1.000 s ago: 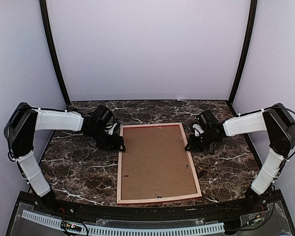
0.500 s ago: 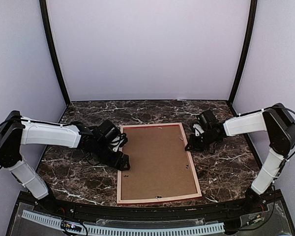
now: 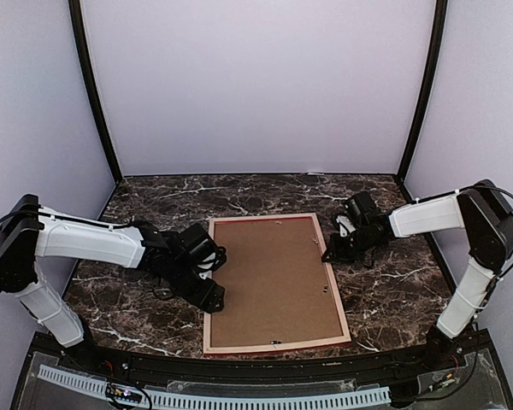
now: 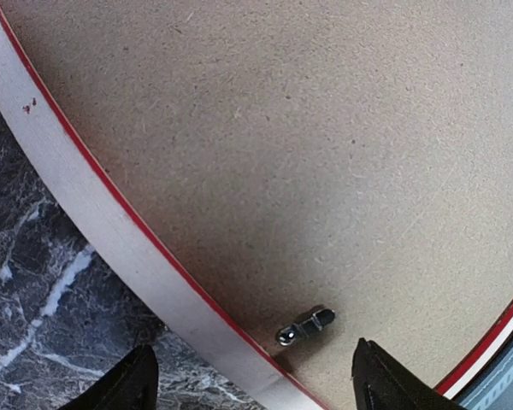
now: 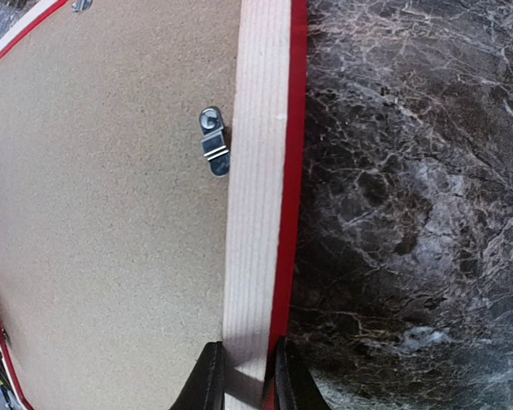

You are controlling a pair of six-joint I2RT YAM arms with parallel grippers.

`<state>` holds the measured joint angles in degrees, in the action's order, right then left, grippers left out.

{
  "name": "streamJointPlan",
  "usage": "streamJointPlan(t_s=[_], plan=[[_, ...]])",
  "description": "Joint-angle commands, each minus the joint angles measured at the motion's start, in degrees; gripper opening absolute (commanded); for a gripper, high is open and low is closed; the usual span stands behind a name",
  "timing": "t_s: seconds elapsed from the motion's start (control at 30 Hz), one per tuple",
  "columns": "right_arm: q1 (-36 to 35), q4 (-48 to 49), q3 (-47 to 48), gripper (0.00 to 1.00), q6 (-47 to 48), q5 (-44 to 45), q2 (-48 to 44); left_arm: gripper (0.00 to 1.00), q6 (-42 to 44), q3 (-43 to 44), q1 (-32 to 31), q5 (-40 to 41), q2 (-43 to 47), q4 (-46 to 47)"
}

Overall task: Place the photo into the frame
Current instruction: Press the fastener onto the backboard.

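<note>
The frame (image 3: pixel 337 299) lies face down mid-table, its pale wood rear edges up. The brown backing board (image 3: pixel 269 278) fills it. The photo is hidden. My left gripper (image 3: pixel 210 296) is open and empty; it hovers over the frame's left rail (image 4: pixel 94 222), one finger above the table, the other above the board, a metal turn tab (image 4: pixel 306 326) between them (image 4: pixel 252 389). My right gripper (image 3: pixel 331 254) is shut on the frame's right rail (image 5: pixel 256 171), one finger (image 5: pixel 207 380) on each side of it (image 5: pixel 244 376).
Another metal tab (image 5: pixel 212 141) sits on the board (image 5: pixel 103 213) by the right rail. Dark marble table (image 3: pixel 137 299) lies on both sides of the frame. Walls enclose the back and sides.
My left arm has moved along the frame's left rail from near the far corner toward the near end. The right arm and the frame have not moved.
</note>
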<state>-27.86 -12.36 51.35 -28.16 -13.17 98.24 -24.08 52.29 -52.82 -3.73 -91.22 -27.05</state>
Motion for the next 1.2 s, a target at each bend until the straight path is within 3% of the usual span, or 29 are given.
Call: streamJointPlan(t_s=[0.0,0.43,0.67,0.9,1.17], plan=[[1.23,-2.3,-2.4,0.0,-0.15,3.14,2.44,0.8,0.42,-0.03,-0.35,2.16,-1.04,-1.88],[1.28,-2.79,-2.06,0.0,0.21,2.99,2.48,0.7,1.12,3.15,-0.33,3.11,-5.37,-1.8],[1.23,-3.17,-2.05,0.0,0.39,3.06,2.2,0.55,-2.23,3.71,-0.32,3.08,-7.18,-1.1],[1.25,-3.04,-2.05,0.0,0.48,2.94,2.16,0.46,-6.19,3.16,-0.18,2.79,-8.17,-0.69],[1.24,-2.36,-2.57,0.0,0.39,2.42,2.41,0.44,-9.29,2.58,-0.05,1.19,-9.05,1.18]])
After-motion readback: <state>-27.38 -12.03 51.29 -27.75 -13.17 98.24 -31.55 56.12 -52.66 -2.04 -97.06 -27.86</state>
